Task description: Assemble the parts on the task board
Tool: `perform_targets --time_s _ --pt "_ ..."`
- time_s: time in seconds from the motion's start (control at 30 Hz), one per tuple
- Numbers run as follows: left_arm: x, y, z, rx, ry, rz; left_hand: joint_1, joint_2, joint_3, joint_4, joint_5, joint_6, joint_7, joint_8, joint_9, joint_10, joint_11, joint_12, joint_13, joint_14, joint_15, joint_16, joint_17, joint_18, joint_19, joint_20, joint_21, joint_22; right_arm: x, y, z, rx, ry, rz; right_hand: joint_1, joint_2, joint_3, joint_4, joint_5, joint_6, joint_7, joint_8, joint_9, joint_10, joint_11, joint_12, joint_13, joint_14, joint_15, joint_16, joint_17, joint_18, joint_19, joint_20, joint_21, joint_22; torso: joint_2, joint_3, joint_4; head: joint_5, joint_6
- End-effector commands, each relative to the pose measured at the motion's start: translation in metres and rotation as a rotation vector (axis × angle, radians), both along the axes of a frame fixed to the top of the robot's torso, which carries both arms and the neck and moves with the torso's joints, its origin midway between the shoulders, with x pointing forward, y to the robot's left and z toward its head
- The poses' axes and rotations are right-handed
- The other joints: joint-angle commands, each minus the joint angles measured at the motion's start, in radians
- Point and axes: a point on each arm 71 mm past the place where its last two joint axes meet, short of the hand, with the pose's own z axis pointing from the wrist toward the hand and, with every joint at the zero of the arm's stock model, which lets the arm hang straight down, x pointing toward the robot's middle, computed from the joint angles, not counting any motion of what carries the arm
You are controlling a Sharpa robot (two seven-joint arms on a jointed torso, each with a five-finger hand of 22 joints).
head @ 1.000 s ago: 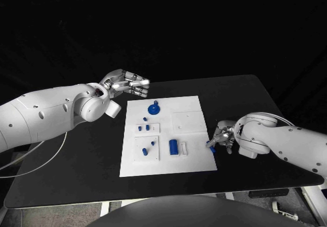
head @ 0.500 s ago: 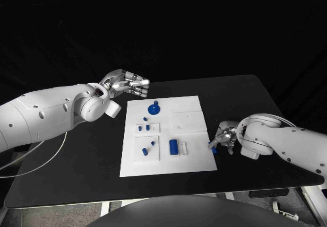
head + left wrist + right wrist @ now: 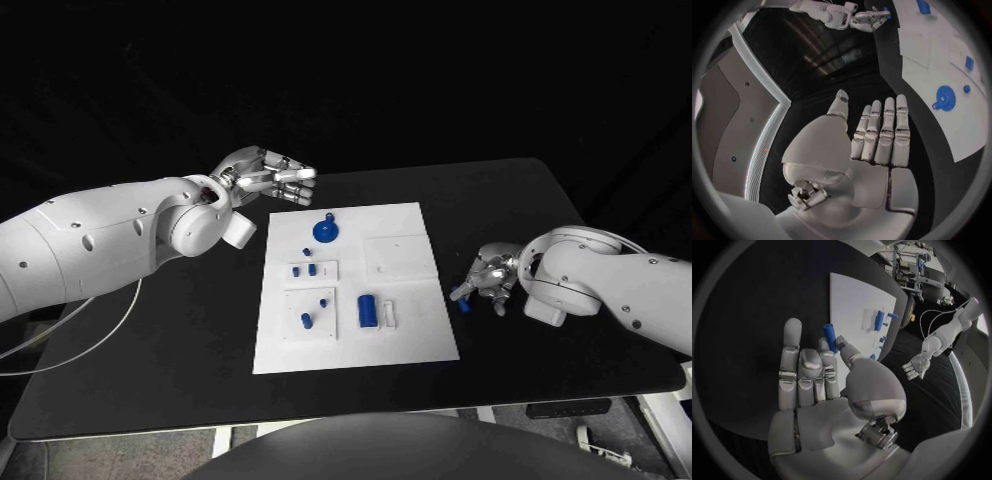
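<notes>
Black tabletop (image 3: 173,340) fills the scene under a dark background, and the white task board (image 3: 411,335) lies flat in its middle, long side running away from the robot. That central spot puts it within reach of both arms.

Next in size are the two arms. The left hand (image 3: 268,176) hangs above the table just beyond the board's far left corner, holding nothing; the left wrist view shows its fingers (image 3: 879,132) straight and laid side by side, the thumb standing a little apart. It looks parked out of the way, leaving the board to the other arm. The right hand (image 3: 488,279) sits low just off the board's right edge, over bare table. It pinches a small blue peg (image 3: 830,334) between thumb and fingertips, the outermost finger straight and apart, the others curled; the peg points outward past the fingertips, a hold that probably leaves its free end ready to enter a socket.

On the board, a round blue knob (image 3: 326,231) sits near the far end. A blue cylinder (image 3: 368,309) lies nearer the robot beside a white strip. Small blue pegs (image 3: 304,270) stand in one raised white block, and another blue piece (image 3: 307,320) rests on the block below it. A plain raised square (image 3: 392,252) on the right carries nothing blue, so it may be where the carried peg belongs.
</notes>
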Motion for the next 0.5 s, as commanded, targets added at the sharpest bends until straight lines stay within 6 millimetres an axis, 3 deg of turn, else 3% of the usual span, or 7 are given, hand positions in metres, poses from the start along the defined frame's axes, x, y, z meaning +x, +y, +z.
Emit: perform_targets --time_s 0.03,0.2,0.5 --pt "0.0 -0.003 0.0 -0.012 0.002 -0.015 0.002 0.01 -0.002 -0.005 -0.001 0.004 0.004 0.0 0.0 0.006 0.003 -0.001 0.0 0.005 0.002 0.001 0.001 0.001 0.003 0.0 0.005 0.0 0.0 0.004 0.004 0.039 0.026 -0.003 -0.014 0.001 -0.007 0.011 -0.005 0.008 -0.001 0.003 0.001 0.001 -0.007 0.002 0.002 0.002 -0.006 0.008 0.003 -0.014 -0.002 -0.003 0.001 -0.002 0.0 -0.0002 0.0004 0.005 0.0" --pt "-0.001 -0.003 0.0 -0.012 0.003 -0.016 0.002 0.01 -0.002 -0.005 -0.001 0.004 0.004 0.0 0.0 0.006 0.003 -0.001 0.0 0.005 0.002 0.001 0.001 0.001 0.003 0.0 0.005 0.0 -0.002 0.02 0.012 0.081 0.032 0.02 -0.016 0.003 -0.022 0.022 0.006 0.011 -0.001 0.003 -0.004 0.002 -0.007 0.001 0.003 0.001 -0.006 0.009 0.004 -0.015 -0.001 -0.003 0.001 -0.003 0.001 0.0005 0.0012 0.012 0.0" --pt "-0.001 -0.004 0.0 -0.013 0.003 -0.018 0.002 0.01 -0.002 -0.005 -0.001 0.004 0.004 0.0 0.0 0.006 0.003 -0.001 0.0 0.005 0.002 0.001 0.001 0.001 0.003 0.0 0.005 0.0 -0.006 0.052 0.016 0.129 0.046 0.071 -0.014 0.007 -0.038 0.031 0.004 0.011 -0.001 0.002 -0.011 0.001 -0.007 0.0 0.004 0.001 -0.007 0.009 0.005 -0.015 -0.002 -0.004 0.001 -0.005 -0.001 -0.0018 0.0 0.017 0.0"
